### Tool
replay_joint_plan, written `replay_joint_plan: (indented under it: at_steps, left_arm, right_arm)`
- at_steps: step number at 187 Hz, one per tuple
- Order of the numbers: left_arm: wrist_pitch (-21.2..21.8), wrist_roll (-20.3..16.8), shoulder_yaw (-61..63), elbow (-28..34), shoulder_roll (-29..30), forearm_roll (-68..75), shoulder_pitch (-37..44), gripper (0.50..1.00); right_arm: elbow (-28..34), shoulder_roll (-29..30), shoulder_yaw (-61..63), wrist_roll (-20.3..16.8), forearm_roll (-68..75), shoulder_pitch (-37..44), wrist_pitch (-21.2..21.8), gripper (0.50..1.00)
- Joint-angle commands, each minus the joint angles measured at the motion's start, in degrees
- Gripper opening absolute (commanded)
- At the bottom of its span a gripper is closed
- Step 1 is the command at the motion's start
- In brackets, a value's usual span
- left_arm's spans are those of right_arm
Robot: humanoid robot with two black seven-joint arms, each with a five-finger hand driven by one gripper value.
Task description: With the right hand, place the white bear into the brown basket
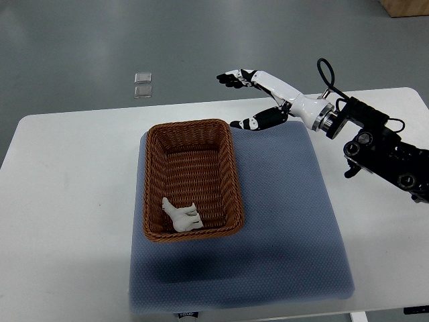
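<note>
Blue-grey mat (281, 221) nearest me, white bear (182, 215) lying on its side inside the brown basket (231, 174), near end, while my right hand (258, 97) hangs up-right, well apart, fingers loose and empty.

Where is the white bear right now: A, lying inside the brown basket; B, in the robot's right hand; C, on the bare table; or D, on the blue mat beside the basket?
A: the white bear lies in the brown basket, near its front edge.
</note>
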Motion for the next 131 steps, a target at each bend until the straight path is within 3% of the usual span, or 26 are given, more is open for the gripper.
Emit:
replay_joint_plan:
  at_steps: [1,44,55,67,131]
  left_arm:
    - [0.0,0.0,0.0,0.0,0.0,0.0,0.1,1.000]
    - [0.0,-0.1,0.0,0.0,0.0,0.0,0.0,1.000]
    - [0.0,0.0,0.1,0.0,0.0,0.0,0.1,1.000]
    - [0.0,-0.1,0.0,0.0,0.0,0.1,0.0,1.000]
    - [0.0,-0.1,0.0,0.0,0.0,0.0,0.0,1.000]
  right_arm:
    - [-2.6,-0.2,0.5,-2.0,12.1,-0.1,-1.3,0.858]
    - [-9.1,-0.1,0.6,-4.9,32.0,-0.5,-1.9,0.860]
    - [-10.6,0.1,0.6,-5.4,37.2,-0.7,-1.9,0.897]
    - [-12.2,0.2,0.5,-5.9,41.8,-0.8,-1.9,0.903]
    - [-16.5,0.8,0.5,-6.1,53.5,-3.1,-1.5,0.924]
